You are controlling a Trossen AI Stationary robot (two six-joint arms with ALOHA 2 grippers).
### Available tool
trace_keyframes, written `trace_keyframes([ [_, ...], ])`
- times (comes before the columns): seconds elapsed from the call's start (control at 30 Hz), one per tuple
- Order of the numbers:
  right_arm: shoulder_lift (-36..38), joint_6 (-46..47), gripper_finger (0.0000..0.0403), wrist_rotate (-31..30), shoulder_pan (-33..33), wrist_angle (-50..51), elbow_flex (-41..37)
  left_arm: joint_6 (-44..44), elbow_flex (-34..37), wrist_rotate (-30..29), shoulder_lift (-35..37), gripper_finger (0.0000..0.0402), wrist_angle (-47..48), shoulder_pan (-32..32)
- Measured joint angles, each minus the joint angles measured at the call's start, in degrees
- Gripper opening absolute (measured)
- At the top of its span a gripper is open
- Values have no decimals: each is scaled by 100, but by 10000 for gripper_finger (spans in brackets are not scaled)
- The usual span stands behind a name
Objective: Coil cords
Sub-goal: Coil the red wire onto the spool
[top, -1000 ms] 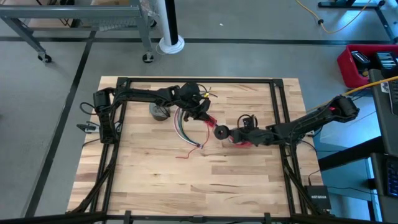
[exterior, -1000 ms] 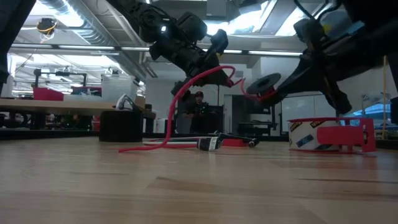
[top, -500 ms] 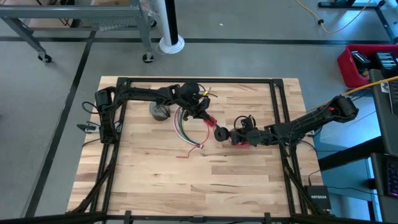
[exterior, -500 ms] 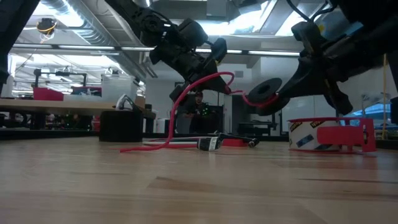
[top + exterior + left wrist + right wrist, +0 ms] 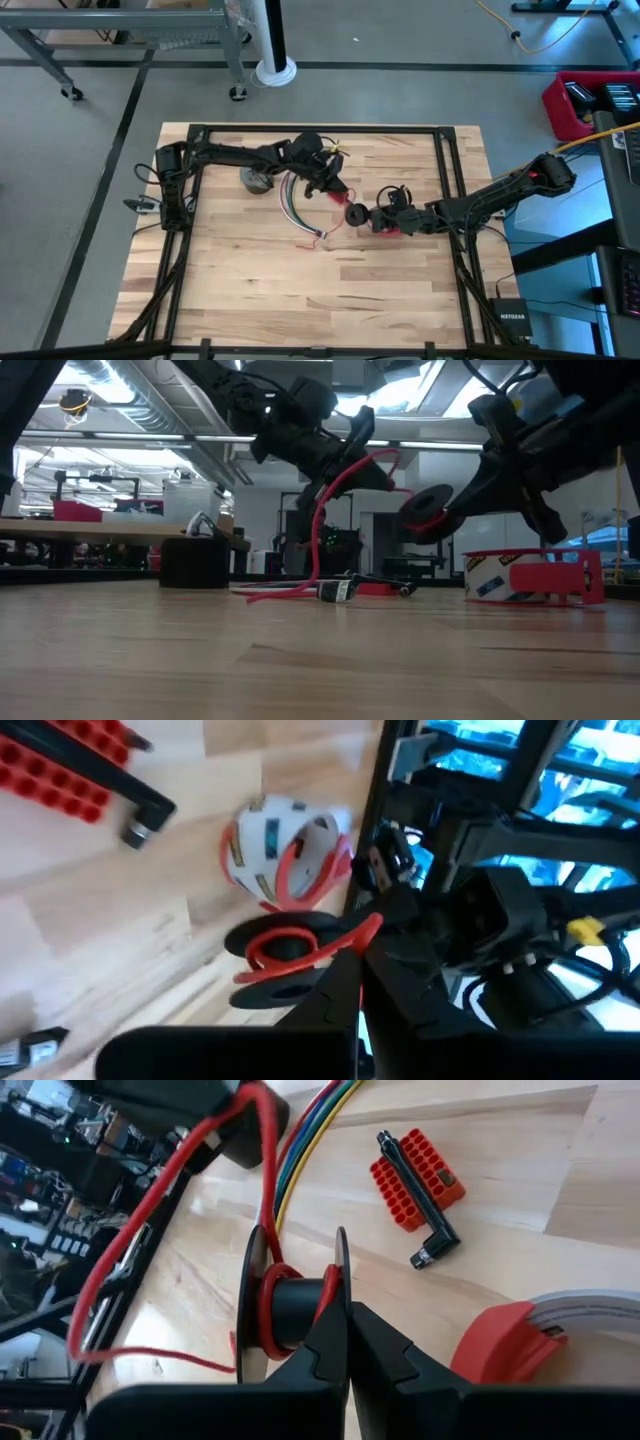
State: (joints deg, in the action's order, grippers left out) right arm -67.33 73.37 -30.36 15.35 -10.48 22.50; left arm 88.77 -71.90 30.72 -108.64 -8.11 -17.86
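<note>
A small black spool (image 5: 354, 213) with red wire wound on its core (image 5: 272, 1315) hangs above the table's middle, held by my right gripper (image 5: 364, 216), which is shut on it. My left gripper (image 5: 329, 186), just left of and beyond the spool, is shut on the red wire (image 5: 335, 485). The wire runs from the spool over to this gripper, then hangs to the table (image 5: 285, 592). The long bundle of coloured wires (image 5: 292, 205) lies flat under my left gripper. A small grey coil (image 5: 257, 180) lies left of it. My left gripper pinches the red wire (image 5: 358, 982) between its two fingers, a short way from the spool. The wire drops from the fingers to the spool's core (image 5: 285, 948); the rest hangs slack below the gripper down to the table. My right gripper pinches one round flange of the spool (image 5: 338, 1295) at its rim between its two fingers. The fingers come slanting down from the table's right. The spool is lifted clear of the table, its axle tilted well up from level.
A red-and-white tape roll (image 5: 392, 228) lies flat under my right arm, close to the right of the spool; it also shows in the low view (image 5: 530, 575). A small red block with holes and a black bar (image 5: 415, 1185) lies beside the wire bundle. A black frame (image 5: 447, 180) edges the table.
My left gripper has moved toward the spool and the table's right edge, still shut on the red wire. The wire's arc between gripper and spool has risen and shortened. The slack tail on the table has slid toward the spool. The spool has stayed about where it was.
</note>
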Motion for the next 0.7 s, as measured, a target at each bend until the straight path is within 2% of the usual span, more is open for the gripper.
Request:
trace_keyframes([
  [0.3,0,469,3,-362,0,29,-2,106,0,1,2,0,-88,282],
  [0.7,-17,525,3,-372,-105,-293,-4,88,0,9,4,0,-336,375],
])
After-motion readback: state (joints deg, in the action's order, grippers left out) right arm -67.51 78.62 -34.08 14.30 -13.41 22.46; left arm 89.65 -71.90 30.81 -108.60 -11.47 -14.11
